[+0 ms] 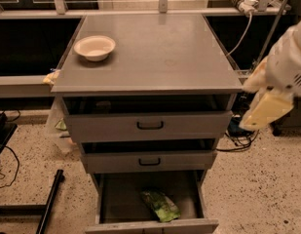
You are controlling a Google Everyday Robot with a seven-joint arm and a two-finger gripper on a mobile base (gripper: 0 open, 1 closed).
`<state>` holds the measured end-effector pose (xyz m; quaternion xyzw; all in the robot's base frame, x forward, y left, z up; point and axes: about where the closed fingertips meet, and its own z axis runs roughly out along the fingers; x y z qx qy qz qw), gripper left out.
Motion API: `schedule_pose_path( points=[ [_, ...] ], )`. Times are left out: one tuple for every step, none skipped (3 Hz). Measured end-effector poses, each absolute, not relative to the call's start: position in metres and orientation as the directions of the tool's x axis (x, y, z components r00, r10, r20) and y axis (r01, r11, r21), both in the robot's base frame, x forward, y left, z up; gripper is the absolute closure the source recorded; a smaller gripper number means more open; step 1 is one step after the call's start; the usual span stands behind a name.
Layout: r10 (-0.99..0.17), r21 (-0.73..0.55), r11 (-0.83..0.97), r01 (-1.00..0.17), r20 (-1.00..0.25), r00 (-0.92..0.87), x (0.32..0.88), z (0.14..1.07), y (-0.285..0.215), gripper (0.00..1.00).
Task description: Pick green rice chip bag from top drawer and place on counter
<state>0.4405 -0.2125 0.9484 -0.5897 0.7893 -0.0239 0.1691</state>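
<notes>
The green rice chip bag lies crumpled in the wide-open bottom drawer of the grey cabinet, right of its middle. The top drawer is pulled out only a little; its inside is dark and shows no bag. The counter is the cabinet's flat grey top. My gripper is at the right edge of the view, a blurred white and cream shape hanging beside the cabinet's right side at top-drawer height, apart from the bag and the drawers.
A white bowl stands on the counter's back left. The middle drawer is slightly open. Cables lie on the floor to the right, a black bar to the left. Grey ledges flank the cabinet.
</notes>
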Motion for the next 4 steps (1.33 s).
schedule_pose_path(
  points=[
    [-0.893,-0.152,0.381,-0.912,-0.314,-0.321,0.438,0.871,-0.189,0.65],
    [-0.84,-0.009,0.43,-0.903,-0.372,-0.396,0.43,0.77,-0.155,0.88],
    [-0.836,0.01,0.433,-0.901,-0.371,-0.405,0.423,0.73,-0.149,1.0],
    [-0.836,0.008,0.433,-0.901,-0.37,-0.405,0.423,0.731,-0.15,1.0]
  ],
)
